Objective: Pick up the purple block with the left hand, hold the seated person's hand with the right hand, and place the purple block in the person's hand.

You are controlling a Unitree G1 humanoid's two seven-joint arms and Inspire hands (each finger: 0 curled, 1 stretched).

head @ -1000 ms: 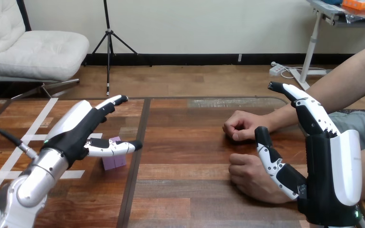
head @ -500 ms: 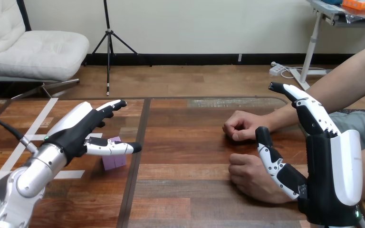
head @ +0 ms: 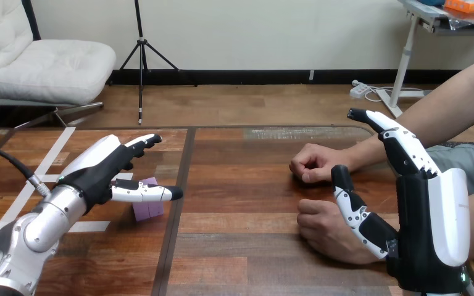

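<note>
Wooden table (head: pixel 241 246): reddish-brown planks, seen spread beneath left hand (head: pixel 95 169) and right hand (head: pixel 426 228).
Dark seam (head: pixel 171 228): run from near edge to far edge, between hands, close by left hand.
White tape strips (head: pixel 54 155): laid on tabletop under and outward of left hand, one slanted, others crosswise.
Pale worn patch (head: pixel 296 132): found at far edge, beyond right hand, inward of it.

The small purple block (head: pixel 148 211) rests on the table (head: pixel 253 246), well left of the person's nearer hand (head: pixel 324 231).

Your left hand (head: pixel 102 169): spread, just beside purple block (head: pixel 149 208); your right hand (head: pixel 429 228): fingers curved, beside person's nearer hand (head: pixel 324 233); wooden table (head: pixel 241 185).
</note>
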